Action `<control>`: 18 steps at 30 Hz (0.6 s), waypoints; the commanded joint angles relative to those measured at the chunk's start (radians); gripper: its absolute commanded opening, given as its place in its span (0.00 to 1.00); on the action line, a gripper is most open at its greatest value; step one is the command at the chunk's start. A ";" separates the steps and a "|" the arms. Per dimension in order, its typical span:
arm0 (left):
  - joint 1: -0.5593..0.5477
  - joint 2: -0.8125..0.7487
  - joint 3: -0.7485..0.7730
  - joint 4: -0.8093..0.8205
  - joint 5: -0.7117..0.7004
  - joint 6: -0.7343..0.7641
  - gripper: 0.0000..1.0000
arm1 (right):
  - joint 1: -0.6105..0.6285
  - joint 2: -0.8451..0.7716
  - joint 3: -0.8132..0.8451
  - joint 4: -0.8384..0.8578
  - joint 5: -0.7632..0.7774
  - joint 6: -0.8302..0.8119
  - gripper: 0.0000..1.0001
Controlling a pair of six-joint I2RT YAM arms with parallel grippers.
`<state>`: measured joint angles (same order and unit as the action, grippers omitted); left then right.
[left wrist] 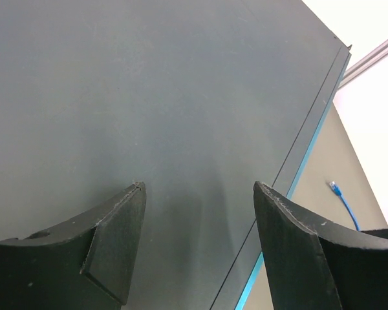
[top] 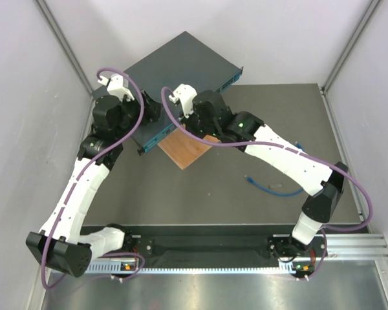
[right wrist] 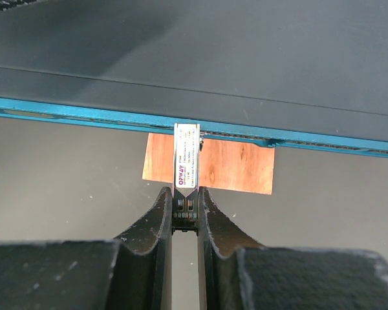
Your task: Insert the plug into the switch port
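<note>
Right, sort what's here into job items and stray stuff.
Job:
switch
silver plug, pinched in the right gripper at the switch's front edge
left gripper, open above the switch's top

Stray:
blue cable on the table
wooden square by the switch's front

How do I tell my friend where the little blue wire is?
Find the big dark box at the back of the table. Come nearer and right, past the white right arm. The blue wire lies there, thin and curly; the purple cables are thicker and ride on the arms.
</note>
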<state>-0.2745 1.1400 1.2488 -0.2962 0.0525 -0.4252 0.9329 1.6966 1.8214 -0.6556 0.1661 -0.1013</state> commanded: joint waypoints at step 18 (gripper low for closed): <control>0.003 0.014 -0.005 0.049 0.035 -0.026 0.72 | -0.009 -0.075 -0.039 0.010 0.004 -0.014 0.00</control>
<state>-0.2745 1.1549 1.2461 -0.2932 0.0761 -0.4438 0.9325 1.6466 1.7462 -0.6754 0.1616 -0.1112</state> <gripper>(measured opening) 0.722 0.113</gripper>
